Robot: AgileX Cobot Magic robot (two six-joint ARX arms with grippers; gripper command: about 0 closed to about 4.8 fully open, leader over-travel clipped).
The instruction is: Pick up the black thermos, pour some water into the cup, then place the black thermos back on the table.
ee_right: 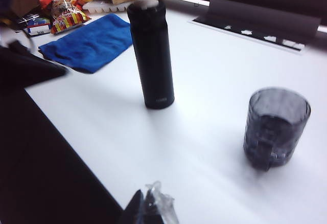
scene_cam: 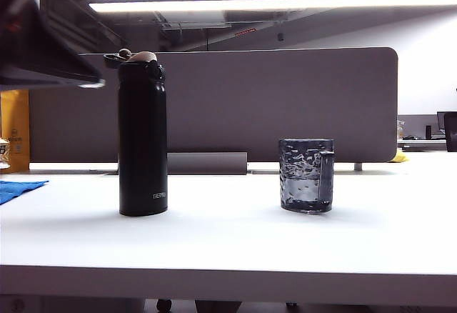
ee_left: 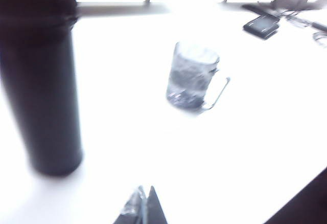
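Note:
The black thermos point(scene_cam: 143, 141) stands upright on the white table point(scene_cam: 228, 241), left of centre, its flip lid open and the beige spout showing. The cup point(scene_cam: 307, 175), a dimpled grey glass mug, stands to its right, well apart from it. Only my left gripper's fingers show in the exterior view. My left gripper point(ee_left: 146, 189) is shut and empty, hanging back from the thermos point(ee_left: 43, 81) and cup point(ee_left: 191, 75). My right gripper point(ee_right: 147, 191) is also shut on nothing, near the table's edge, far from the thermos point(ee_right: 152, 55) and cup point(ee_right: 276, 127).
A blue cloth point(ee_right: 87, 42) lies on the table beyond the thermos, with snack packets point(ee_right: 66, 12) behind it. A dark phone-like device point(ee_left: 261, 25) lies past the cup. A grey partition point(scene_cam: 285, 106) runs along the back. My left gripper, a dark blurred shape point(scene_cam: 43, 41), hangs at the exterior view's top left.

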